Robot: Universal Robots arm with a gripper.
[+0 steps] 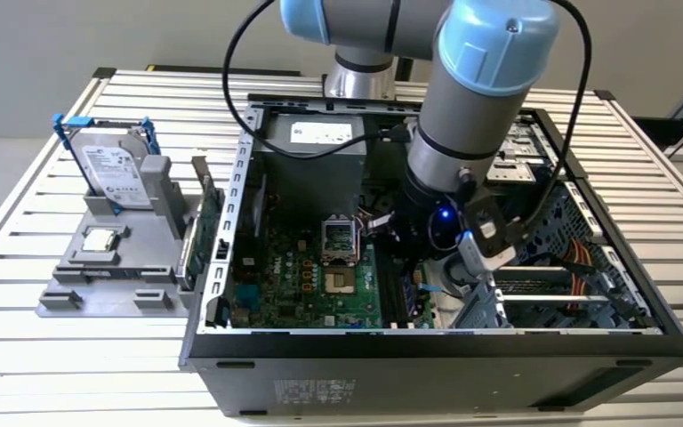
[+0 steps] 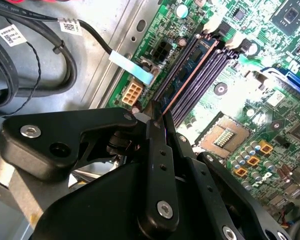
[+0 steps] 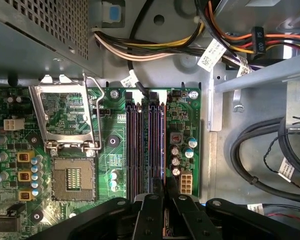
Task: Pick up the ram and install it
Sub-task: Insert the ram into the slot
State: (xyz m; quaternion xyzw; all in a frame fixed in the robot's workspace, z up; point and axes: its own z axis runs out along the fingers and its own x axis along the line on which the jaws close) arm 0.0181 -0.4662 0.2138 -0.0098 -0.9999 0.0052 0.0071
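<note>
Exterior view, left to right: grey fixture tray (image 1: pixel 104 294) on the slatted table (image 1: pixel 33 178) holds an upright hard drive (image 1: pixel 116 173) and a small square processor chip (image 1: pixel 102 238). Right of it, the open PC case (image 1: pixel 437 342), arm reaching inside. Pincer (image 2: pixel 160 117) is clamped on the ram (image 2: pixel 190 70), which stands edge-on in a motherboard (image 3: pixel 115 150) memory slot (image 3: pixel 155 140) beside the open CPU socket (image 3: pixel 72 177). White barcode tags on the cables (image 3: pixel 210 55); their print isn't readable.

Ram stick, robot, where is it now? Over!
Claw shut on the ram, inside the computer case. Ram edge-down in a memory slot on the motherboard. Nothing blocking the slot.
</note>
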